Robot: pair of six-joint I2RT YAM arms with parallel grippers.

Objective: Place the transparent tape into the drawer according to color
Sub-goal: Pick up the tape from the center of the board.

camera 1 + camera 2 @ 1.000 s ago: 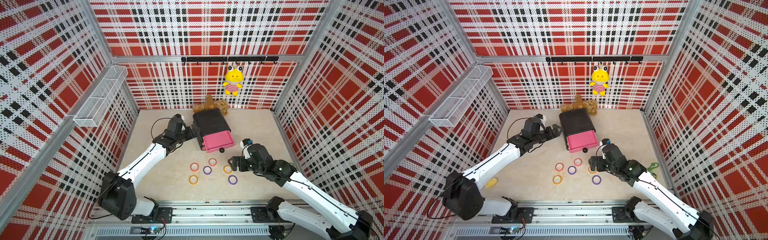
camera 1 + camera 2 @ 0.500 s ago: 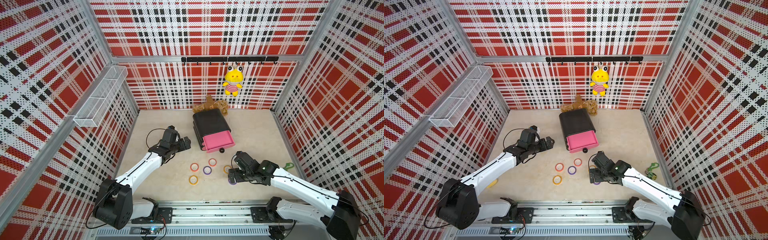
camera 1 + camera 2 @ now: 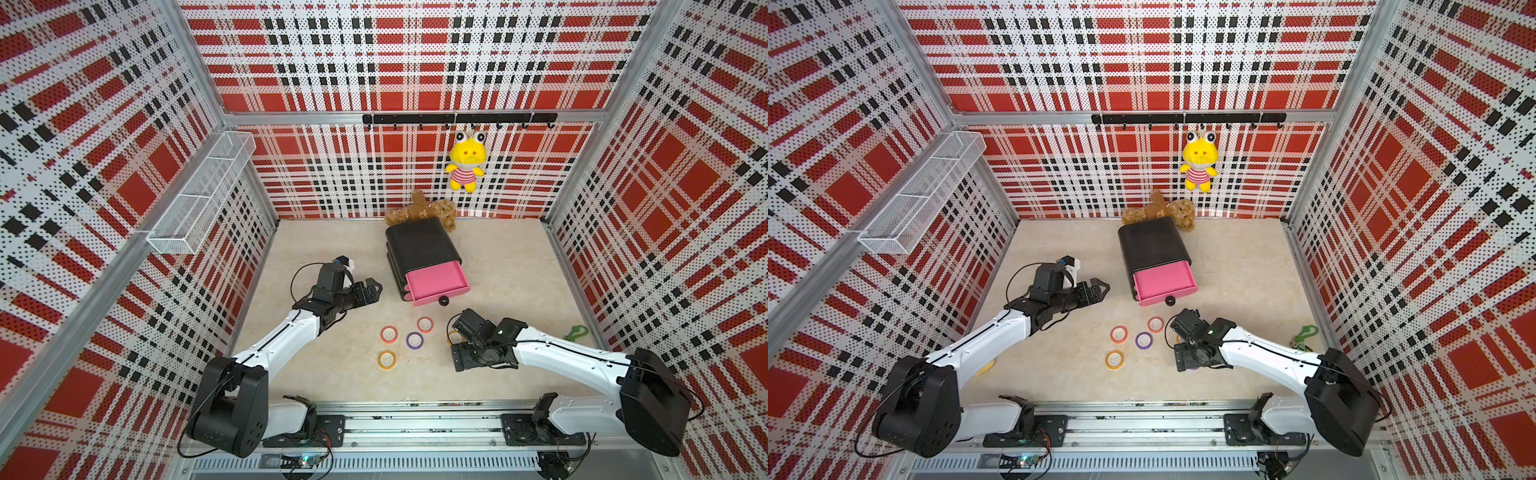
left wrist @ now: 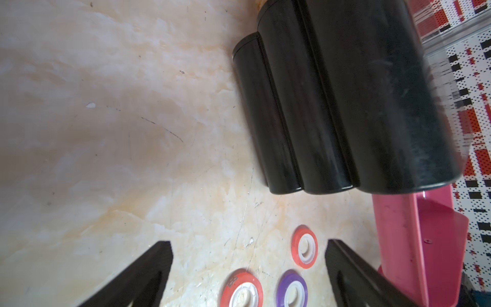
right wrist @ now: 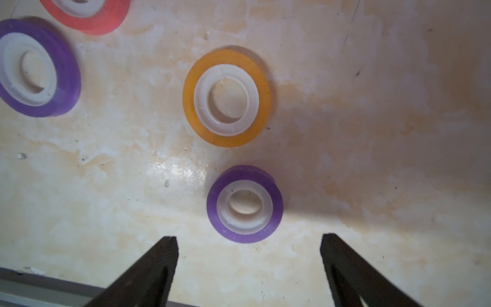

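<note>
The small black rounded 3-tier cabinet stands toward the back of the beige marbled tabletop. Its top pink drawer is pulled out toward the arms, most likely so tape can be dropped in from above. Nothing shows inside it, so I judge that sorting has not begun.

All 6 flat rings lie on their faces in front of the drawer. 4 sit in the open: a red-orange tape ring, a second red-orange ring, a purple tape ring and a yellow-orange tape ring. Another yellow-orange ring and a nearer purple ring lie beneath the right arm.

The right gripper hangs low by that nearer purple ring with its jaws spread wide and empty. The ring lies just ahead of the tips — a stance that suits straddling its outer rim.

The left gripper is also wide and holds nothing. It hovers beside the cabinet's side wall, apart from it — perhaps ready to steady the cabinet, perhaps simply clear of the right arm's work.
</note>
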